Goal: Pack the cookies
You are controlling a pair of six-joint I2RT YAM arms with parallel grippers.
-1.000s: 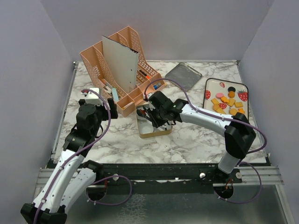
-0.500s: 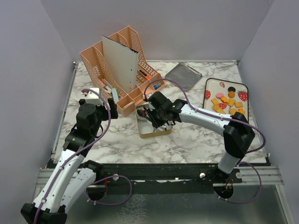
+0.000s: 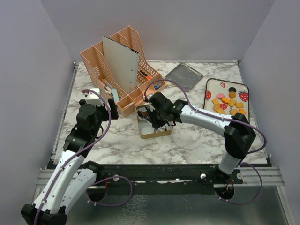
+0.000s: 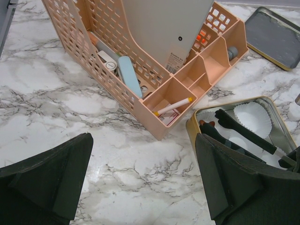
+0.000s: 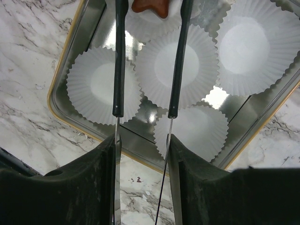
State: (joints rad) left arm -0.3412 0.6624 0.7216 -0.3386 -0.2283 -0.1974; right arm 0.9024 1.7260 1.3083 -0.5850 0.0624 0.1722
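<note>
Most cookies (image 3: 228,102), orange-yellow squares with pink and dark rounds, lie on the strawberry-print tray (image 3: 213,84) at the right. My right gripper (image 5: 143,140) is shut on black-handled metal tongs (image 5: 118,70), which reach over the gold-rimmed tin (image 5: 70,70). A brown star cookie (image 5: 151,4) sits between the tong arms above a white paper cup (image 5: 178,65); whether it is pinched I cannot tell. My left gripper (image 4: 143,183) hangs open over bare marble, left of the tin (image 4: 191,126), holding nothing.
A pink desk organizer (image 3: 117,70) with a grey board, pens and small items stands at the back left, right beside the tin. A grey metal lid (image 3: 183,76) lies at the back centre. Several paper cups line the tin.
The right gripper with the tongs has stayed in place over the tin. The left arm has not moved.
</note>
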